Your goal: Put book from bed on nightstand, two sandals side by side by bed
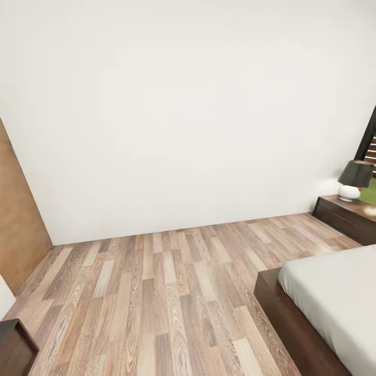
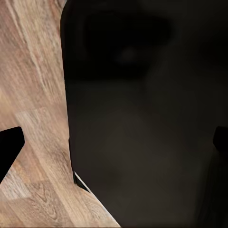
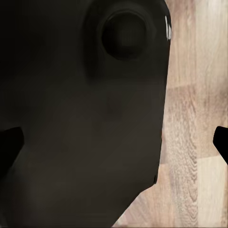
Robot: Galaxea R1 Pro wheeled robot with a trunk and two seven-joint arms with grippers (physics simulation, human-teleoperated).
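White wall and plank floor lie ahead of me. From left: a brown panel, then the bed low at right, and past it a nightstand bearing a lamp. My wrist views show dark bodywork over floorboards, with both claws' fingertips spread wide apart.

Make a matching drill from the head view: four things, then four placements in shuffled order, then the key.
Things:
1. lamp
2. bed
3. brown wood wall panel
4. nightstand

Places:
A. lower right, light grey mattress on a dark frame
B. left edge, meeting the white wall at the corner
C. on top of the nightstand, dark shade over a white base
D. against the white wall at right, beyond the bed

Pairs: 1-C, 2-A, 3-B, 4-D
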